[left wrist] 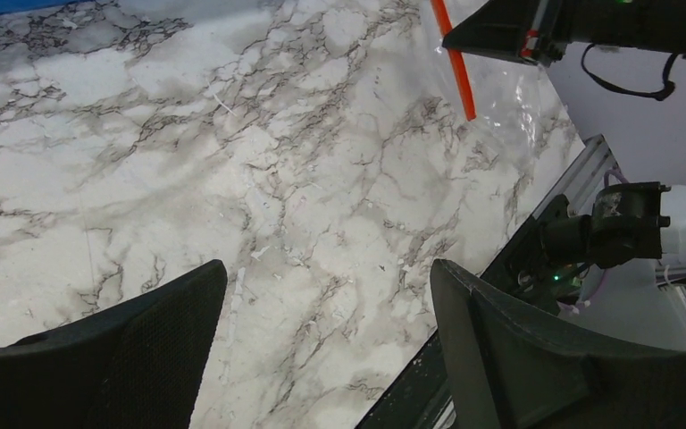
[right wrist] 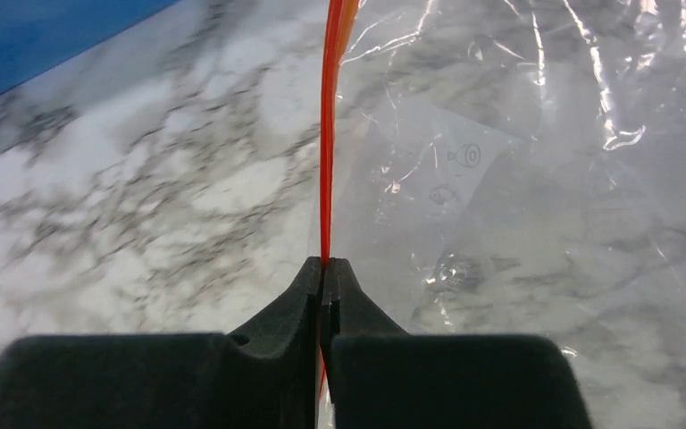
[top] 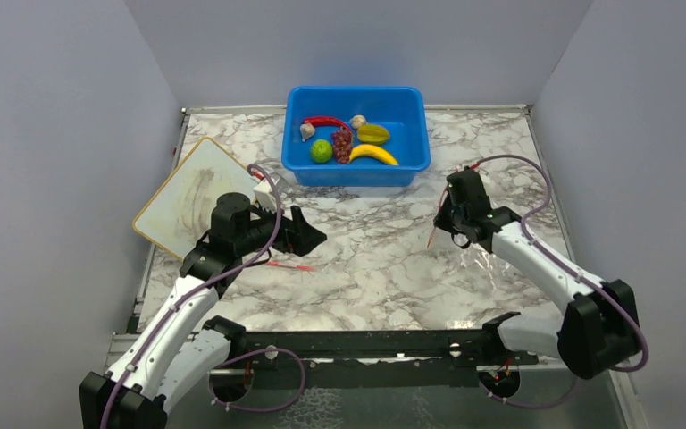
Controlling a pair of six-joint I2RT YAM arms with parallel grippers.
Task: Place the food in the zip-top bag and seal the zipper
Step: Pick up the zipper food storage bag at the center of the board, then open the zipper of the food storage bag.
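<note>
The right gripper (right wrist: 323, 277) is pinched tight on the zipper (right wrist: 326, 143), with the bag (right wrist: 518, 179) spreading to its right over the table (top: 384, 259). The left gripper (left wrist: 326, 295) gapes wide, holding nothing. The food (top: 350, 138), seemingly 7 pieces, sits in the blue tub (top: 357, 170) beyond both.

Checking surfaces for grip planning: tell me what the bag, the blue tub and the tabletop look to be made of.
Zip-top bag: thin clear plastic film, glossy; it wrinkles and glints, with an orange-red zipper strip, likely firmer plastic.
Blue tub: rigid moulded plastic, smooth with a slight sheen.
Tabletop: white, grey-veined marble pattern; real stone or a printed laminate cannot be told.
</note>
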